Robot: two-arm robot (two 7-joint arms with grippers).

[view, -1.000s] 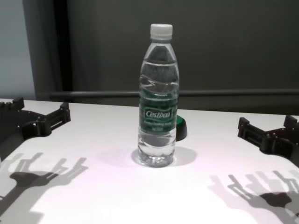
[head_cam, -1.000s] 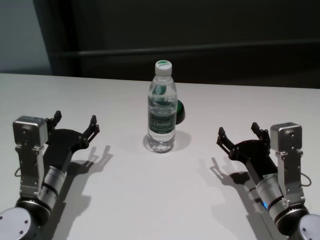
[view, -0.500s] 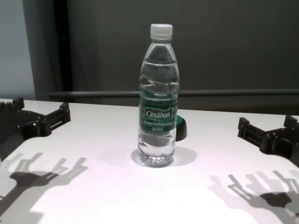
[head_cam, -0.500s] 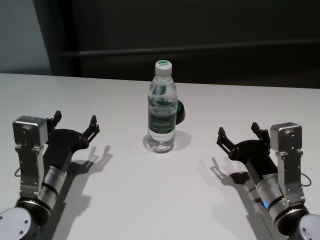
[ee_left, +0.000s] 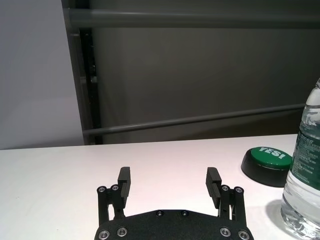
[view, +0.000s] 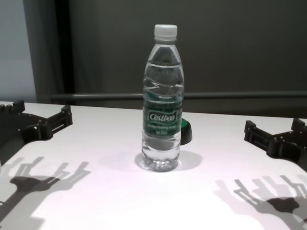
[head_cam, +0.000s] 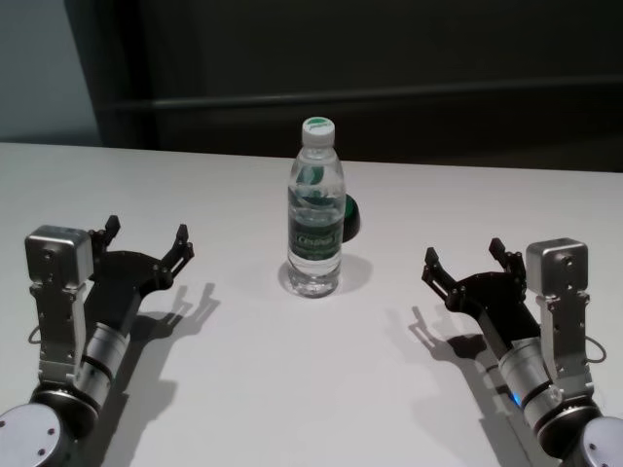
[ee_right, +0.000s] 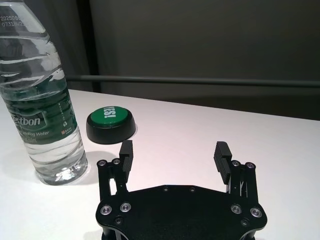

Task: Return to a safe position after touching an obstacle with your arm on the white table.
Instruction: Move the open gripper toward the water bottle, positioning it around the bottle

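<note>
In the lower left of the head view, the left gripper (head_cam: 146,240) hovers just above the white table (head_cam: 311,389), its two black fingers spread wide with nothing between them. In the lower right, the right gripper (head_cam: 465,258) mirrors it, fingers equally wide apart and empty. Both cast forked shadows on the tabletop.

Farther in, at frame centre, the Cestbon water bottle (head_cam: 315,216) stands upright on the table, white cap on, well apart from both grippers and roughly between them.

Just behind the bottle, on its right side, sits a low green push button (ee_right: 110,123) marked "YES!" on a black base, close to the bottle's foot. Beyond the table's far edge runs a dark wall with a horizontal rail (view: 240,95).
</note>
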